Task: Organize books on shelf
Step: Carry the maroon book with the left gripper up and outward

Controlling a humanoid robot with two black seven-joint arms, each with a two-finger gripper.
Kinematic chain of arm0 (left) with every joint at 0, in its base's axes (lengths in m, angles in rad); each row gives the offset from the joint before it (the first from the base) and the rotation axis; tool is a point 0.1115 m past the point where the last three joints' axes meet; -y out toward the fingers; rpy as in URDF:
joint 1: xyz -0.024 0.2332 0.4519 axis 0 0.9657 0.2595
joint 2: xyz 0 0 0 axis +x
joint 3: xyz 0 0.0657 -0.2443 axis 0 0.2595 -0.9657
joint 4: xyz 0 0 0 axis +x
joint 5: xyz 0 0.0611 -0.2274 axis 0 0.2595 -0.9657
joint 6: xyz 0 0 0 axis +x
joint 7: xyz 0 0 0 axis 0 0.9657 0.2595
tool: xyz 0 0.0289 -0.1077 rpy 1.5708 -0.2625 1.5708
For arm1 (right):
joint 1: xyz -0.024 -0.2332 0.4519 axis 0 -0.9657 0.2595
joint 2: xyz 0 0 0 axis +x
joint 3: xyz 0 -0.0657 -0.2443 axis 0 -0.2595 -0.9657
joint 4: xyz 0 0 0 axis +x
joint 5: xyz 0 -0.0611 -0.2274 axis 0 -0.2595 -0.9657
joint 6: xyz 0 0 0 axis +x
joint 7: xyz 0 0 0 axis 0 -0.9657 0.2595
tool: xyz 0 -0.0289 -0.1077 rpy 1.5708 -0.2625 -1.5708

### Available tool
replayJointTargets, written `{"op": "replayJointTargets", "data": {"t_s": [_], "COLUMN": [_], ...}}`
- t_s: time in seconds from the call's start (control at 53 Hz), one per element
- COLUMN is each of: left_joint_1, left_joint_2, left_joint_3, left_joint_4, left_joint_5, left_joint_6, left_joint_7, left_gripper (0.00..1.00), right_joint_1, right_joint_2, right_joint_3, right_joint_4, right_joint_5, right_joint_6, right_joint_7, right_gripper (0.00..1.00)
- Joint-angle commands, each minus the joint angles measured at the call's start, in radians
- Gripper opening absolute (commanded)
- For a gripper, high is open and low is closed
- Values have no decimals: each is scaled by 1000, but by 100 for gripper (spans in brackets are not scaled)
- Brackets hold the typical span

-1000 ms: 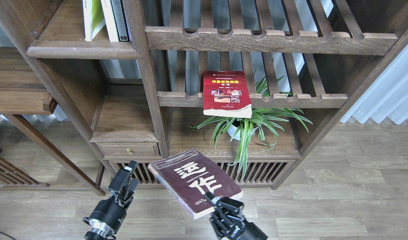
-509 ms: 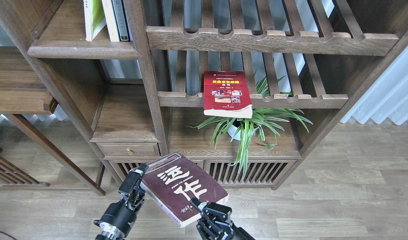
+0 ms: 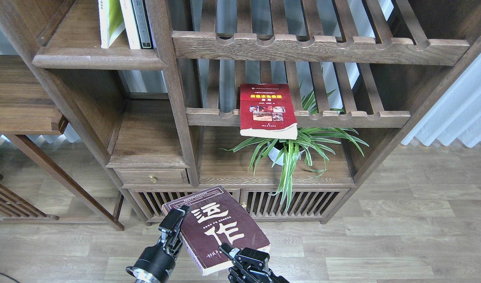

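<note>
The robot is holding the maroon book flat and low in front of the bookcase, cover up, and the step in hand looks like a two-handed carry or hand-over before it goes up onto a shelf. The right gripper is clamping the book's near edge at about 5 o'clock, one finger lying on the cover and the other hidden beneath. The left gripper is set against the spine side at about 9 o'clock; it is touching or overlapping the edge, but whether its fingers are closed on the book cannot be told. To do this well, the left gripper should be taking a firm bite across the spine before the right one is easing off, since the paperback is floppy and its free far corner may sag. The solid shelf is lying at 11 o'clock, well above, with the yellow-green book standing beside thin volumes. The red book is overhanging the slatted rack at 12 o'clock, above the plant, and looks prone to slipping.
</note>
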Motion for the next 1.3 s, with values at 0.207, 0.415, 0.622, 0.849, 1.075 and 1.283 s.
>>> {"op": "replayJointTargets", "data": {"t_s": [0.207,0.415,0.622,0.849,1.075,1.283], "left_joint_1": [7,29,107,236,377,388], "left_joint_2": [20,122,266,390,424,412], "left_joint_3": [-5,-44,-131,-309,-548,-789], "left_joint_4": [-1,-23,-115,-247,-288,-288], "left_joint_5": [3,10,48,200,365,414], "left_joint_6": [0,0,0,0,0,0], "left_joint_7": [15,25,32,34,87,152], "left_gripper": [5,5,5,5,5,5], "right_joint_1": [-7,5,-4,0,-6,-6], "right_joint_2": [-5,-25,-39,-39,-39,-35], "right_joint_3": [8,28,62,91,91,91], "right_joint_4": [1,1,-2,-9,-9,-15], "right_joint_5": [-28,-203,-231,-236,-236,-239], "right_joint_6": [0,0,0,0,0,0], "right_joint_7": [1,6,10,10,10,10], "right_gripper": [28,89,97,97,97,97]}}
